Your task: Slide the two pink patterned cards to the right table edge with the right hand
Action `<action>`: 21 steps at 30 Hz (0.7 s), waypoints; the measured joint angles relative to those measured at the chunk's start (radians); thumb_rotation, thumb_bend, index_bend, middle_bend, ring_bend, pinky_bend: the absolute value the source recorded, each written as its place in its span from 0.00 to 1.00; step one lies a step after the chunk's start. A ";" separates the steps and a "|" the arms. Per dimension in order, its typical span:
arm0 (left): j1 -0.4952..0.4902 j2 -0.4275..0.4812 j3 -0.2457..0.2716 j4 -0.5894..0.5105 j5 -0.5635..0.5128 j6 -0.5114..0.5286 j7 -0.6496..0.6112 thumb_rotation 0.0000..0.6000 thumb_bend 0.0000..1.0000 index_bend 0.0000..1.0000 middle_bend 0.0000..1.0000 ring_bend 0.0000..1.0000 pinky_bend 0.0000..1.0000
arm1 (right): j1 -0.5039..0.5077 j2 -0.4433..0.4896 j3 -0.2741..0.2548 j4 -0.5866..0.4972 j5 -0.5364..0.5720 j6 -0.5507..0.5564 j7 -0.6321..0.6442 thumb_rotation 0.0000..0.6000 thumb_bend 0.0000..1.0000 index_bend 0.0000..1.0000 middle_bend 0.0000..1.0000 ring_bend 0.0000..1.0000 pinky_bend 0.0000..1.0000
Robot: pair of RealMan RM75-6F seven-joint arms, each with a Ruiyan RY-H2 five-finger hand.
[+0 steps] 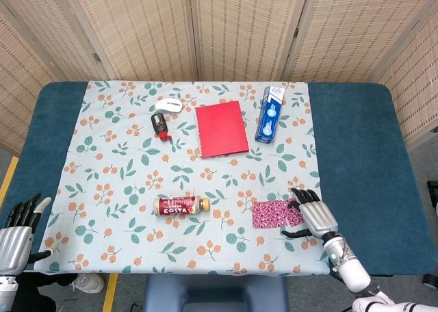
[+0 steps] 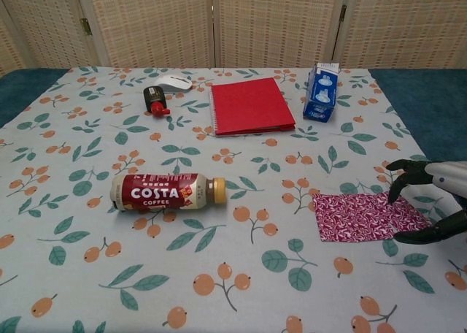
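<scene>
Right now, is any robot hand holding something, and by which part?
Nothing is gripped. The right robot hand arches over the right end of the pink cards, fingertips down on them. The left robot hand is open.

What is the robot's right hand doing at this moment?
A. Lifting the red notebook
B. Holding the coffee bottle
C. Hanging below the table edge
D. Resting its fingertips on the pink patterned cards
D: the right hand has its fingertips down on the right end of the pink patterned cards, while the coffee bottle and red notebook lie untouched elsewhere on the table.
</scene>
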 measured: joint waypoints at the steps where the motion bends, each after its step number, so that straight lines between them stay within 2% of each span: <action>1: 0.001 0.000 0.000 0.001 -0.001 0.001 -0.001 1.00 0.25 0.12 0.00 0.08 0.00 | 0.005 -0.007 0.002 0.006 0.004 -0.008 -0.003 0.49 0.18 0.30 0.06 0.00 0.00; 5: 0.006 0.001 0.003 0.006 -0.003 0.003 -0.007 1.00 0.25 0.12 0.00 0.08 0.00 | 0.016 -0.025 0.007 0.030 0.029 -0.028 -0.016 0.49 0.18 0.30 0.06 0.00 0.00; 11: 0.005 -0.004 0.002 0.012 0.001 0.003 -0.012 1.00 0.25 0.12 0.00 0.08 0.00 | -0.003 -0.007 0.006 0.029 0.046 0.002 -0.022 0.49 0.18 0.30 0.06 0.00 0.00; 21: 0.004 -0.007 0.003 0.013 0.007 0.005 -0.013 1.00 0.25 0.12 0.00 0.08 0.00 | -0.001 -0.014 0.010 0.004 -0.001 0.005 0.015 0.49 0.18 0.30 0.06 0.00 0.00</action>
